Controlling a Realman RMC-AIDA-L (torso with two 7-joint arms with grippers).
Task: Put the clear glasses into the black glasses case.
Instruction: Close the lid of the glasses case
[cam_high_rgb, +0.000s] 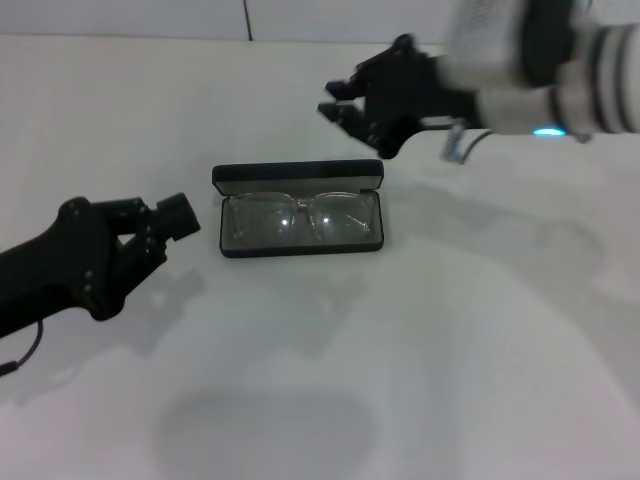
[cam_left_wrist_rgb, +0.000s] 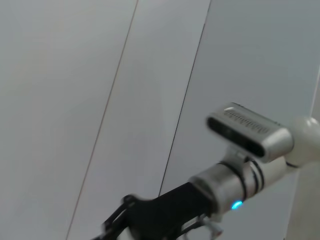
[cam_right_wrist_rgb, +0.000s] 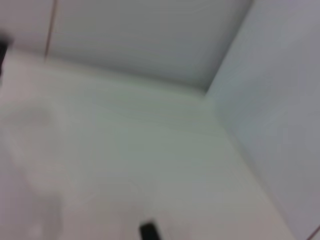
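Glasses (cam_high_rgb: 300, 220) lie inside the open case (cam_high_rgb: 300, 212) on the white table (cam_high_rgb: 480, 330).

The right gripper (cam_high_rgb: 342, 100) hangs above and behind the raised lid, fingers nearly closed and empty. The left gripper (cam_high_rgb: 165, 222) sits beside the case's left end, apart from it; its jaws are nearly closed. Both wrist views miss the case.

White table (cam_high_rgb: 450, 350) — panelled wall (cam_left_wrist_rgb: 75, 75) behind

One clear glasses (cam_high_rgb: 300, 220), one black glasses case (cam_high_rgb: 300, 180), two claws: left claw (cam_high_rgb: 165, 225), right claw (cam_high_rgb: 350, 105).
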